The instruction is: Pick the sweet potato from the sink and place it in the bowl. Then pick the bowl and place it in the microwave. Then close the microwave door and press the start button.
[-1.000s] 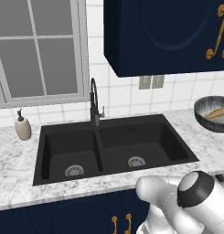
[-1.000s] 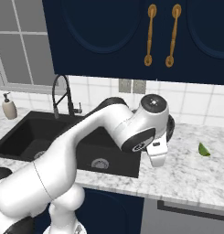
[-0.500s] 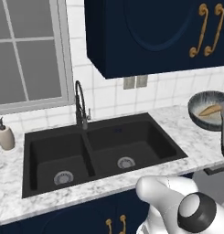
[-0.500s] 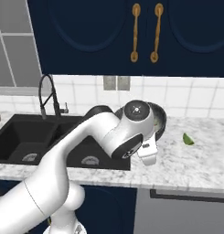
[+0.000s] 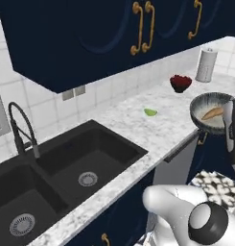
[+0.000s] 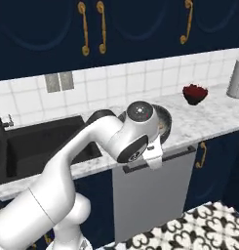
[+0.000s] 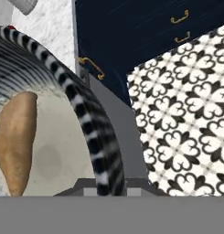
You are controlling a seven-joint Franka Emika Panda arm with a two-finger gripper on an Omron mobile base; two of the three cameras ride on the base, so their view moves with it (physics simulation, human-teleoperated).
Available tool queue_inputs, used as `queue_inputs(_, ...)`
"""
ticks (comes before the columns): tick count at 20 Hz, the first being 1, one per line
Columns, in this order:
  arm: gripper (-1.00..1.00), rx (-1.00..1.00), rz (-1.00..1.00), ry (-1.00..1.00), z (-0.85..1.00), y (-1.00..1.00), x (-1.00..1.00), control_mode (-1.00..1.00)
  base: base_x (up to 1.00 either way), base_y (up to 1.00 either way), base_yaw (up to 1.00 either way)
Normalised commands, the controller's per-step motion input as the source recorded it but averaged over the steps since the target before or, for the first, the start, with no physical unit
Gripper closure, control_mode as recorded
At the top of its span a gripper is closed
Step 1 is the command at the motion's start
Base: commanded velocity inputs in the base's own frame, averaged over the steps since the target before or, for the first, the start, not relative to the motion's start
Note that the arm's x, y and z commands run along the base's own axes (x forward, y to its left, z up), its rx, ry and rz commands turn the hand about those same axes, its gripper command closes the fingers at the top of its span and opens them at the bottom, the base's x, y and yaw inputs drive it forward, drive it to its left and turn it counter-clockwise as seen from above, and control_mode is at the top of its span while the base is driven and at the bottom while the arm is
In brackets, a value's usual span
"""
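Since the earlier frames the base has turned to the right, so the whole scene has slid left: the black sink [image 5: 66,178], which sat in the middle of the left base view, now lies at its lower left, and a red bowl [image 5: 180,82] and a pale canister [image 5: 206,65] have come into sight at the far end of the marble counter [image 5: 152,129]. The bowl [image 5: 210,111] has travelled with the arm and stays beside the hand.

In the left base view the bowl is held up at the right, level with the counter's front edge, with the sweet potato [image 5: 213,113] lying inside it as an orange sliver. The gripper [image 5: 232,126] stands just to the bowl's right, the arm's dark wrist beside the rim. In the hand view the bowl's streaked rim [image 7: 93,137] curves down to the bottom of the frame, where the fingertips would rise, and the sweet potato [image 7: 15,141] rests on the bowl's pale floor to the left. The pincer appears clamped on that rim, though the tips themselves are hidden behind it.

In the right base view the arm's wrist covers most of the bowl [image 6: 163,122], leaving just a dark arc of rim. A small green piece [image 5: 150,112] lies on the counter, too small to identify.
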Motion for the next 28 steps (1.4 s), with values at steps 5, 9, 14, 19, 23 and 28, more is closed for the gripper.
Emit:
queue_inputs(5, 1.00, 0.00, 0.00, 0.00, 0.00, 0.00, 0.00, 1.00, -0.01, -0.07, -0.92)
queue_inputs(9, 1.00, 0.00, 0.00, 0.00, 0.00, 0.00, 0.00, 1.00, 0.00, -0.15, -0.89)
queue_inputs(14, 1.00, 0.00, 0.00, 0.00, 0.00, 0.00, 0.00, 1.00, 0.01, -0.25, -0.85)
queue_inputs(19, 1.00, 0.00, 0.00, 0.00, 0.00, 0.00, 0.00, 1.00, 0.11, -0.42, -0.78)
queue_inputs(23, 1.00, 0.00, 0.00, 0.00, 0.00, 0.00, 0.00, 1.00, 0.24, -0.41, -0.74)
queue_inputs(28, 1.00, 0.00, 0.00, 0.00, 0.00, 0.00, 0.00, 1.00, 0.32, -0.39, -0.71)
